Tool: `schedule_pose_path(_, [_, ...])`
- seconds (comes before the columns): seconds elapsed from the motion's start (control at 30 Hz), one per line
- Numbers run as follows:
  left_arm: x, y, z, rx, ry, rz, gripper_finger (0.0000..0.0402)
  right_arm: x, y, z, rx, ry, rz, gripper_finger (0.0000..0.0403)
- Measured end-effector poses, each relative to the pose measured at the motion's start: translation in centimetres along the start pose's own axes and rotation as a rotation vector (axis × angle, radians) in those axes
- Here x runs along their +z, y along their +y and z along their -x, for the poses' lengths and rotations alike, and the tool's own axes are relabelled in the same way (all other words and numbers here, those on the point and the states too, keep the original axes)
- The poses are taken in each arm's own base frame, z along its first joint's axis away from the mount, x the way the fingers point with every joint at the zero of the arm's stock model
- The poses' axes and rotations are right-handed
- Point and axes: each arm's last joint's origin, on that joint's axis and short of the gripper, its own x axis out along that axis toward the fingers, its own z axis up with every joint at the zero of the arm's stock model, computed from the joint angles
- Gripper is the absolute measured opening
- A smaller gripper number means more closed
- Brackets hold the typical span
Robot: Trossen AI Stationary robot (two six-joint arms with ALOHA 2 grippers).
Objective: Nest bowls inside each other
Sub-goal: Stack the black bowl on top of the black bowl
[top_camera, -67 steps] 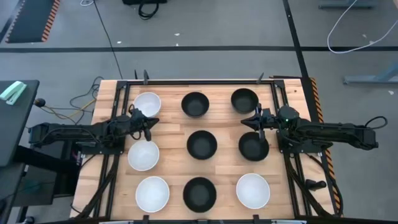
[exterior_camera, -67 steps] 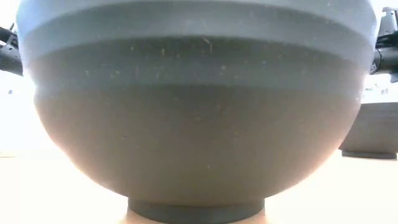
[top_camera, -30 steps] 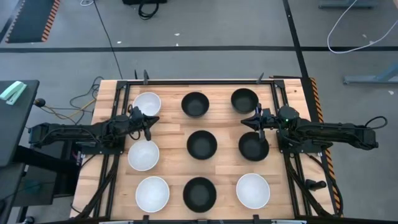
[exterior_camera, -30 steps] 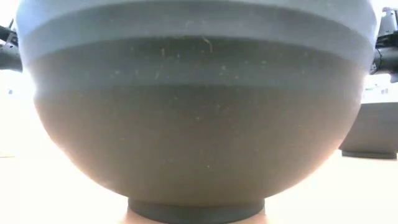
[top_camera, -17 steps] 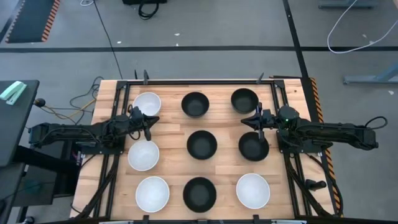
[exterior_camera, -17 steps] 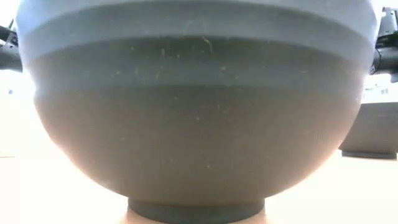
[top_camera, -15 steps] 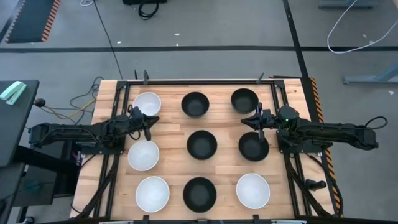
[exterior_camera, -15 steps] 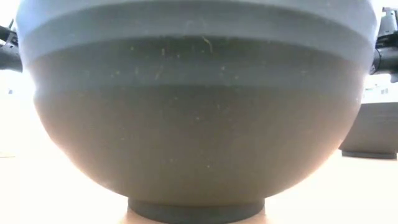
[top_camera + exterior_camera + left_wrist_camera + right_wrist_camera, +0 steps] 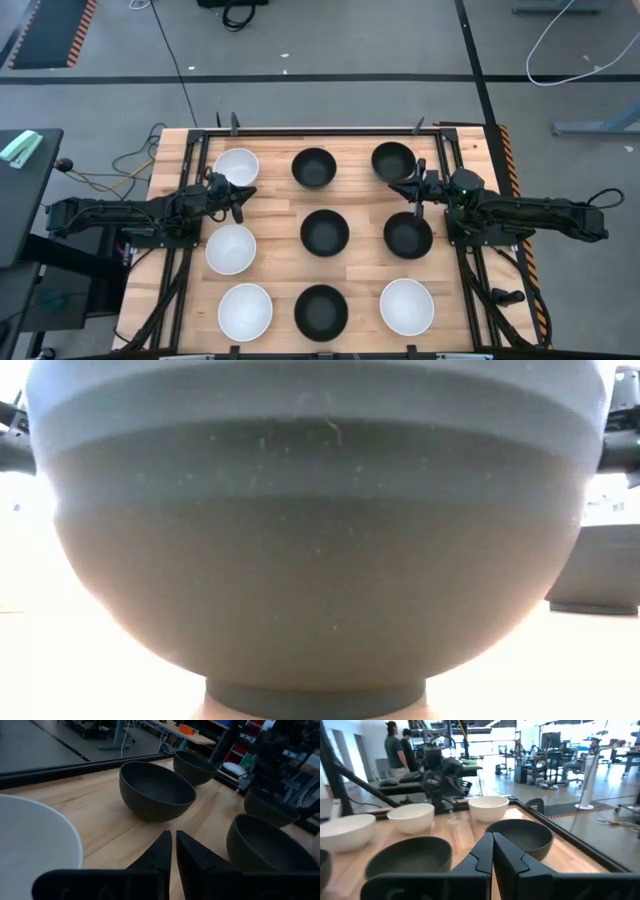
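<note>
Nine bowls stand on their feet in three rows on the wooden table (image 9: 275, 200). The white ones are on the left (image 9: 237, 166) (image 9: 230, 249) (image 9: 245, 310) and at the near right (image 9: 406, 305). The black ones fill the middle column (image 9: 313, 167) (image 9: 324, 232) (image 9: 321, 310) and the right (image 9: 393, 160) (image 9: 407, 235). My left gripper (image 9: 238, 192) (image 9: 173, 841) hovers shut between the two far white bowls, holding nothing. My right gripper (image 9: 414, 188) (image 9: 493, 839) hovers shut between the two far right black bowls, also holding nothing.
The near middle black bowl (image 9: 320, 540) fills the low view, with another black bowl (image 9: 600, 570) behind it. A dark frame rail (image 9: 320, 129) runs along the table's far edge. People (image 9: 400, 750) stand in the room beyond the table.
My right gripper's tip has swung a little toward the table's far edge, nearer the far right black bowl. The bowls have stayed where they were.
</note>
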Motion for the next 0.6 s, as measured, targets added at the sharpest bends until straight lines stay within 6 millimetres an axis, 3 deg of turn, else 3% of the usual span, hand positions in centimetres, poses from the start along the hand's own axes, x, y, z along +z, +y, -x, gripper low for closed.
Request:
schedule_pose_path(0.23, [0.2,-0.3,0.0,-0.06,-0.007,-0.063,0.0032,0.3,-0.7,0.0,-0.185,-0.026,-0.094,0.0019])
schedule_pose_path(0.4, [0.4,-0.3,0.0,-0.064,-0.025,-0.055,0.0025,2.8,-0.7,-0.3,-0.168,-0.09,-0.059,0.0019])
schedule_pose_path(0.6, [0.5,-0.4,0.0,-0.071,-0.029,0.073,0.0027,6.6,-0.5,-0.7,-0.139,-0.058,-0.006,0.0019])
